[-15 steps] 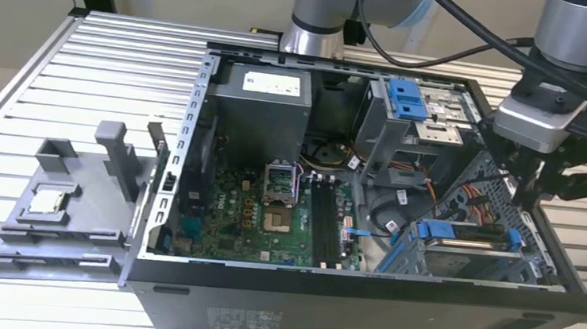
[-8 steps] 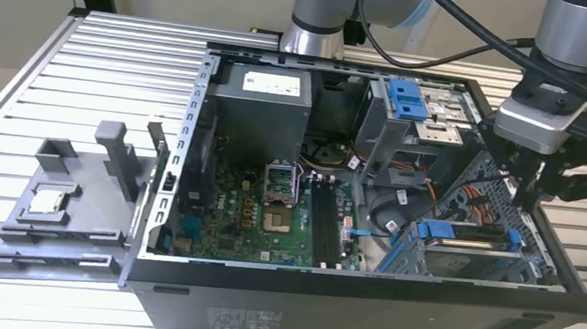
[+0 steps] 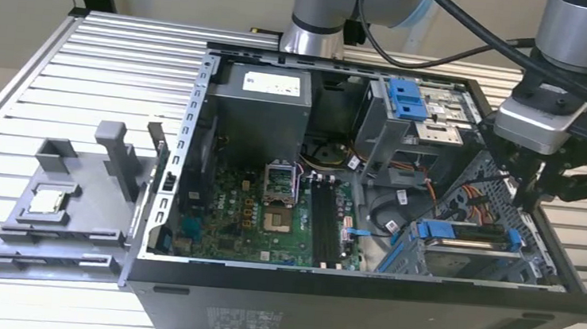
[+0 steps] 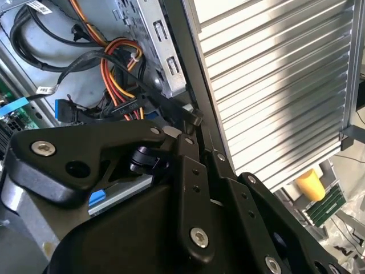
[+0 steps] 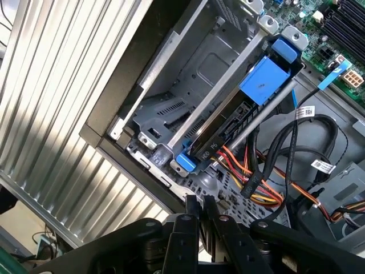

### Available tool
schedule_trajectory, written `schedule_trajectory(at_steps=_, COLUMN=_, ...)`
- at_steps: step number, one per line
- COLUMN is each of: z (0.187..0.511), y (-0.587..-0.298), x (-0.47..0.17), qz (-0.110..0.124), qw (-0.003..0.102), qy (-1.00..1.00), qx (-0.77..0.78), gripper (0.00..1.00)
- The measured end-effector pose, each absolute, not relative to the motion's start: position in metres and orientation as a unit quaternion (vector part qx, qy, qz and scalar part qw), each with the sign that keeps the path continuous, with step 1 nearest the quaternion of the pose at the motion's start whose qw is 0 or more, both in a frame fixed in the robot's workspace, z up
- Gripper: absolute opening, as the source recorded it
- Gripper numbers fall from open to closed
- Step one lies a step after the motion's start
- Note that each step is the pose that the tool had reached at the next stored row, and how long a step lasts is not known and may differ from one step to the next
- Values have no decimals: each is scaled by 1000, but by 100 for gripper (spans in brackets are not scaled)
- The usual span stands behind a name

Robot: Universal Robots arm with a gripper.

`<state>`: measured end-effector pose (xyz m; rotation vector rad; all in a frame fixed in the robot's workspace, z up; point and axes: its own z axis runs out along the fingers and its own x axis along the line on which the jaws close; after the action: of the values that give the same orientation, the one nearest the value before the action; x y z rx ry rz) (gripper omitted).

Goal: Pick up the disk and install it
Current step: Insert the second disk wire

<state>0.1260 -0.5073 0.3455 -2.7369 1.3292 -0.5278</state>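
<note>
Disk (image 5: 245,108) sits in drive cage, upper right of first wrist view. My pincer (image 5: 198,205) is closed w/ nothing held, just below it. Rigid, fairly heavy, shock-sensitive I'd judge; grip by blue bracket (image 5: 263,80).

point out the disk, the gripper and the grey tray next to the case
disk (image 5: 263,80), first wrist view, on its blue bracket
gripper (image 5: 198,201), first wrist view, between the fingertips
grey tray (image 3: 54,227), exterior view, on its flat base

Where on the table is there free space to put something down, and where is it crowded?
Bare slatted table lies behind the grey fixture, at the exterior view's left of the computer case. Crowded: inside the case, around the disk and the hand.
</note>
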Motion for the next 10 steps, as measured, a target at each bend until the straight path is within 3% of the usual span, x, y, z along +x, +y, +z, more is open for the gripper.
schedule_trajectory(at_steps=10, z=347, y=-517, x=122, qz=-171, qw=27, qy=433, qx=-885, gripper=0)
